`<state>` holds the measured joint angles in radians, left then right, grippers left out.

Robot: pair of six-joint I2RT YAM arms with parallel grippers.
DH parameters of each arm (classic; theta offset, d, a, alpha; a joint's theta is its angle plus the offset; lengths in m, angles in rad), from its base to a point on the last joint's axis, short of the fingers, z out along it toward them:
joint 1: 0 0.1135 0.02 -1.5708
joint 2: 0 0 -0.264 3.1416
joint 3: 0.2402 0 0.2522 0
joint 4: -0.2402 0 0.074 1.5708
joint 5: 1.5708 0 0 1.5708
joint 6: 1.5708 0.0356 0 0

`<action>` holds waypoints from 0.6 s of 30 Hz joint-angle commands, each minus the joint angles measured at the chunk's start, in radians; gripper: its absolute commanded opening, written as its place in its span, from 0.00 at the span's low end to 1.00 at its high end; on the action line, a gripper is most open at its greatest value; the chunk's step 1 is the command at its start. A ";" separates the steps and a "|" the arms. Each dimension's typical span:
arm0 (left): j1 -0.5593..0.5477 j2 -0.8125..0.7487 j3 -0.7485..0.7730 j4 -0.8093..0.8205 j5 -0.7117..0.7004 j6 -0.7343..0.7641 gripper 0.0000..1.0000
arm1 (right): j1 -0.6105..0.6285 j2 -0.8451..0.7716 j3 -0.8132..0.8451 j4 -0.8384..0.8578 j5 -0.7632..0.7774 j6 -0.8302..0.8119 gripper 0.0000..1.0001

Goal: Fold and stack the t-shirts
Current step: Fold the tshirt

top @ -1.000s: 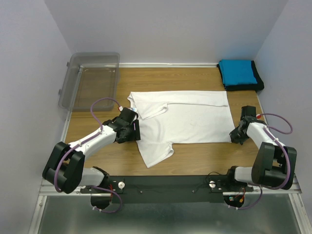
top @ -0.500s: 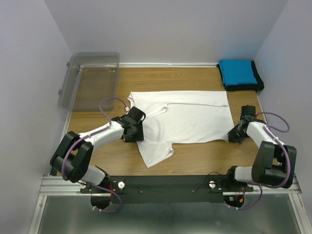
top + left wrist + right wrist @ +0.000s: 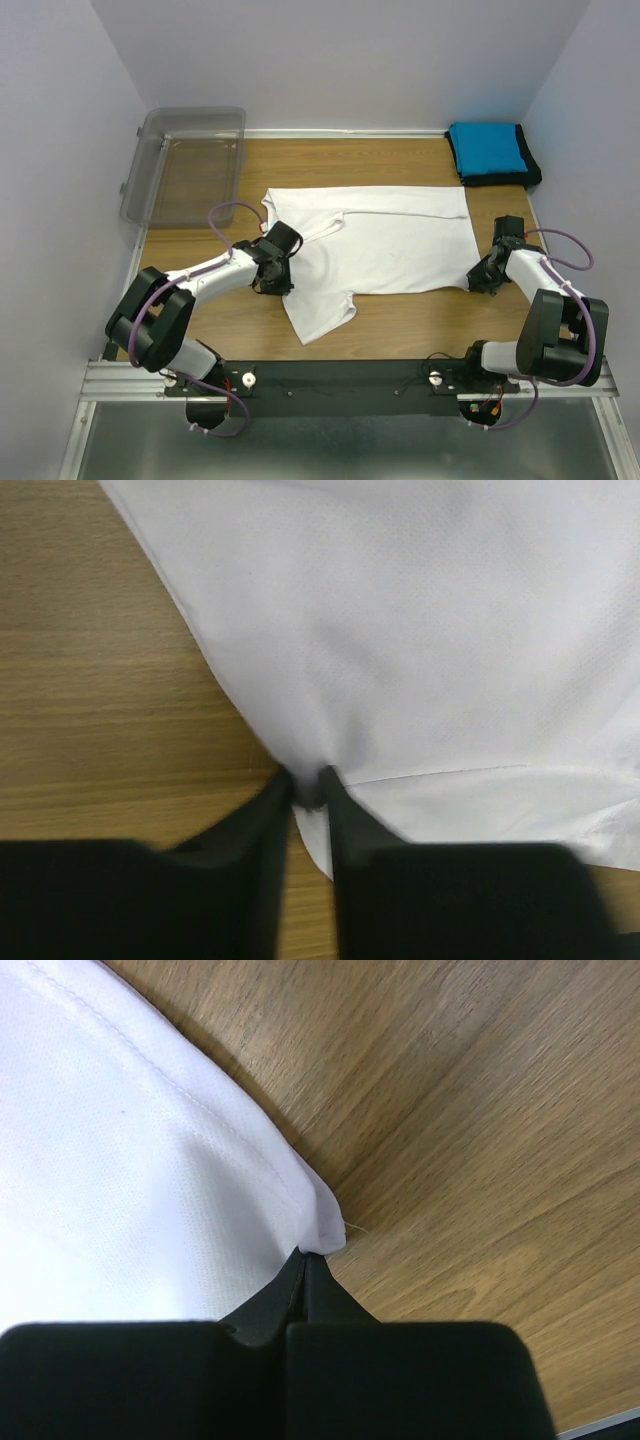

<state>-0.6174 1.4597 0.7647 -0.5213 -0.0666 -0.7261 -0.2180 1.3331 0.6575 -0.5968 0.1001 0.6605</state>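
Note:
A white t-shirt [image 3: 385, 240] lies spread flat on the wooden table, one sleeve hanging toward the near edge. My left gripper [image 3: 283, 272] is shut on the white t-shirt's left edge near the sleeve seam [image 3: 308, 790]; cloth is pinched between its fingertips. My right gripper [image 3: 477, 279] is shut on the shirt's near right corner [image 3: 318, 1232], which bunches at the fingertips. A folded bright blue t-shirt [image 3: 487, 151] rests on a black one [image 3: 532, 172] at the far right corner.
A clear plastic bin [image 3: 187, 165] stands at the far left of the table [image 3: 200, 320]. Grey walls close in on three sides. The arm bases sit on a black rail [image 3: 340, 378] at the near edge.
My left gripper moved right onto the shirt's left edge and closed on the cloth. The right gripper stayed shut on its corner, shifting slightly.

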 commanded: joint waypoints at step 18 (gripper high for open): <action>0.174 0.021 0.189 -0.083 -0.036 0.151 0.00 | -0.001 0.086 0.226 -0.015 0.092 -0.116 0.01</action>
<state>-0.4805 1.4651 0.9100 -0.5930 -0.0986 -0.6407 -0.2176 1.3682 0.8249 -0.6300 0.1612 0.5884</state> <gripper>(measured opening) 0.009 0.005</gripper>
